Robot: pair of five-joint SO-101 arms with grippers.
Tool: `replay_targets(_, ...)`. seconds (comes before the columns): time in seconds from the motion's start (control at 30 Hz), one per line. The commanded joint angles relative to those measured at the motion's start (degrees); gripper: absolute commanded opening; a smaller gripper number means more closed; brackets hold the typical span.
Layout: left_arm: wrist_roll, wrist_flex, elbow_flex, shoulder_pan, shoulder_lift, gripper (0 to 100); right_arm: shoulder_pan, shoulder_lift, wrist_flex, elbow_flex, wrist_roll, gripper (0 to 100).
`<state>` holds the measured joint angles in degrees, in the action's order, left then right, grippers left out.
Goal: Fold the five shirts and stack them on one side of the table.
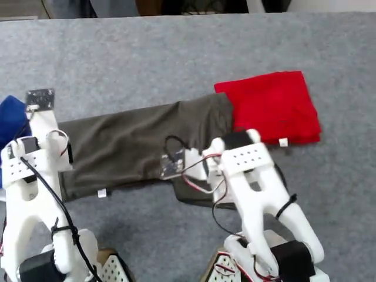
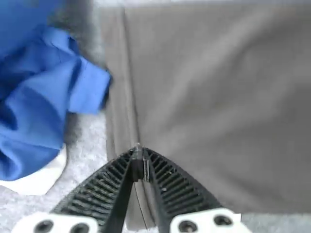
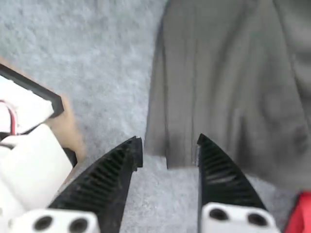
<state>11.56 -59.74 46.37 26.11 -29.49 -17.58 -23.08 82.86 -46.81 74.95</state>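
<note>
On table (image 1: 117, 59) | left gripper (image 2: 139, 155) pinches olive shirt (image 2: 218, 97); right gripper (image 3: 168, 145) open over its edge

Robot lab, grey felt table (image 1: 147, 53)

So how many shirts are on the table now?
4: a red shirt folded at the far right, a brown shirt spread across the middle, a blue shirt bunched at the left edge, a white shirt under it. Others may lie out of frame.
</note>
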Motion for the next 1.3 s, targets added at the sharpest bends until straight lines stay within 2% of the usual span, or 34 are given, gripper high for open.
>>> replay_targets(0.0, -3.16, 3.78, -1.27, 1.27, -1.41, 3, -4.13, -1.54, -3.25, -3.30, 0.26, 20.1)
replay_targets(0.27, -12.13, 18.55, 7.60, 3.21, 0.26, 3, -8.88, -1.27, -14.59, -10.86, -4.75, 19.9)
replay_targets(0.37, -13.63, 21.89, 11.47, 2.33, 0.26, 3, -8.35, -1.19, -20.57, -13.85, -5.80, 19.8)
replay_targets(0.53, -13.19, 26.99, 16.92, 2.33, -0.26, 3, -6.86, -1.54, -20.57, -15.87, -5.89, 19.8)
replay_targets(0.63, -13.19, 23.82, 14.73, 2.24, -0.35, 3, -4.40, -1.98, -15.30, -11.74, -5.89, 19.8)
replay_targets(0.8, -13.10, 10.73, 5.85, 1.71, -0.35, 3, -0.53, -5.76, -2.73, -0.75, -5.80, 19.8)
replay_targets(0.97, -3.34, -1.32, 3.47, 2.33, -0.26, 3, 6.33, -6.55, -0.26, 0.92, -5.54, 19.8)
replay_targets(1.03, -3.08, -4.84, 4.18, 2.33, -0.35, 3, 9.05, -6.55, -0.26, 0.92, -5.54, 19.8)
replay_targets(1.17, -2.81, -4.57, 8.57, 2.33, -0.35, 3, 12.13, -6.55, -0.53, 0.31, -5.54, 19.8)
replay_targets(1.27, -4.13, 1.41, 13.23, 3.91, -0.35, 3, 13.98, -6.46, -6.33, -5.23, -4.04, 19.8)
